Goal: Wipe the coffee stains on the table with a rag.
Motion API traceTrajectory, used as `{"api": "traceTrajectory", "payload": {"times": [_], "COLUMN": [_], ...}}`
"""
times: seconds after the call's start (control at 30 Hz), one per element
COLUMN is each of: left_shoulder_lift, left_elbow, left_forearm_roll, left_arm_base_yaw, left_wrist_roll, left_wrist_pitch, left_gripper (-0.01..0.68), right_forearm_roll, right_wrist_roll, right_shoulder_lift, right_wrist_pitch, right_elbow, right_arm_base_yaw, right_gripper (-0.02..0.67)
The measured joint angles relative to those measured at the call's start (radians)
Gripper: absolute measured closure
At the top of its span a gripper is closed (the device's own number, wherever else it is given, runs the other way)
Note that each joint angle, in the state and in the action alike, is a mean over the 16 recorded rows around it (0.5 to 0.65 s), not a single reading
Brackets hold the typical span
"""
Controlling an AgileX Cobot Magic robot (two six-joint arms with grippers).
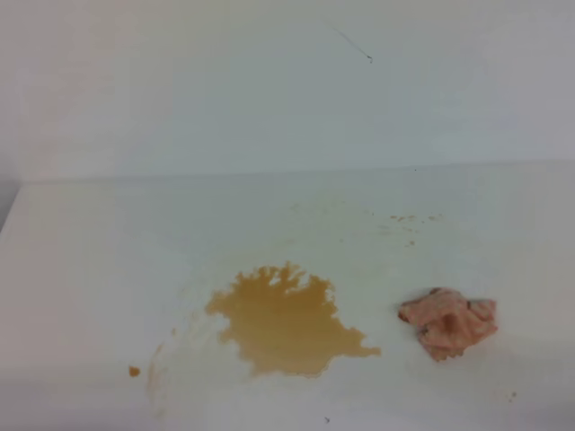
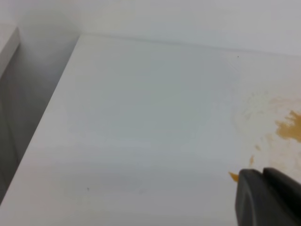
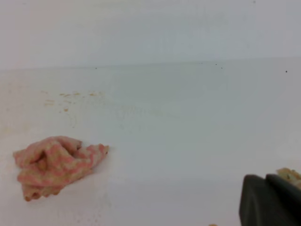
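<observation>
The coffee stains [image 1: 286, 319] form a tan-brown splashy blotch at the front middle of the white table [image 1: 108, 251], with a small orange speck [image 1: 134, 370] and faint smears to its left. The pink rag [image 1: 448, 321] lies crumpled to the right of the blotch, a little apart from it. Neither gripper shows in the high view. In the left wrist view, my left gripper [image 2: 262, 173] sits at the bottom right, fingers together, beside the blotch's edge [image 2: 289, 129]. In the right wrist view, my right gripper [image 3: 266, 178] is shut and empty, well right of the rag [image 3: 56, 162].
Tiny brown specks [image 1: 409, 218] dot the table behind the rag. A white wall rises behind the table's back edge. The table's left edge [image 2: 47, 117] drops off to a grey gap. A small tan patch [image 3: 291, 175] lies by the right gripper.
</observation>
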Motion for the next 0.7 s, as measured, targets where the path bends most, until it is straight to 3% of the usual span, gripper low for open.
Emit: {"api": "traceTrajectory", "payload": {"times": [0.7], "left_shoulder_lift": [0.002], "left_elbow": [-0.010], "left_forearm_roll": [0.000], "left_arm_base_yaw": [0.000], "left_wrist_roll": [0.000], "left_wrist_pitch": [0.004], "left_gripper": [0.675], "right_forearm_roll": [0.000], "right_wrist_roll": [-0.001], "right_shoulder_lift": [0.000], "right_wrist_pitch": [0.000], "right_elbow": [0.000], "right_arm_base_yaw": [0.000], "right_gripper": [0.652]}}
